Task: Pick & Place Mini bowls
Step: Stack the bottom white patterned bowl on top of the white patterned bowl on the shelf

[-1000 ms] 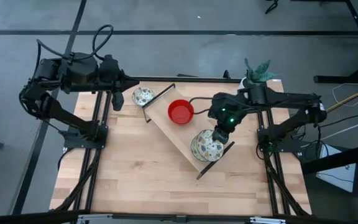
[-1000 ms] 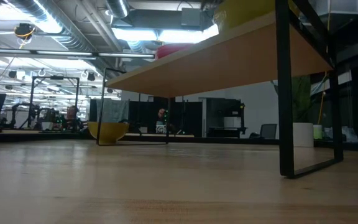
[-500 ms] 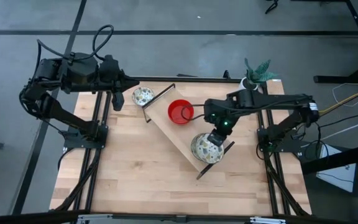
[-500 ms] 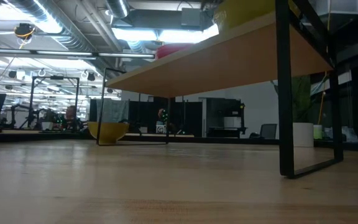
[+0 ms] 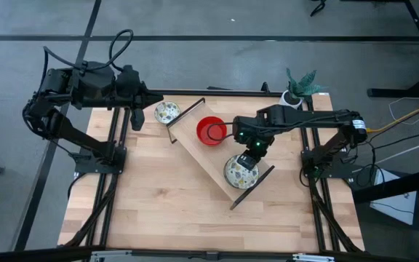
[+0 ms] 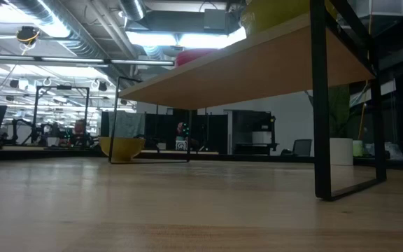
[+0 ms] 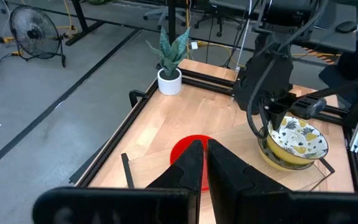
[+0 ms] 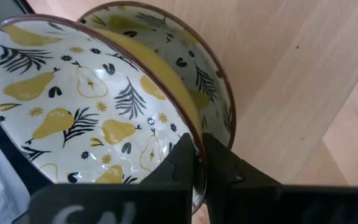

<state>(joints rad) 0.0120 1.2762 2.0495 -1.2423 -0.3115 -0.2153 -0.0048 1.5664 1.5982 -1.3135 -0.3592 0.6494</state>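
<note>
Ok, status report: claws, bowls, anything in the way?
Right claw shut on rim of top patterned bowl, tilted over a second one on the shelf. Left claw shut, parked at table edge. Nothing blocking.

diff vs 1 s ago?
The right gripper, fingers pinching the rim of the upper patterned bowl, has moved down toward the raised shelf, lowering that bowl onto the one under it. Unchanged: the left gripper parked at the table's edge beside the lone patterned bowl, and the plant.

right gripper point(image 5: 249, 155) moved down, lowering patterned bowl point(image 5: 238, 170)
</note>
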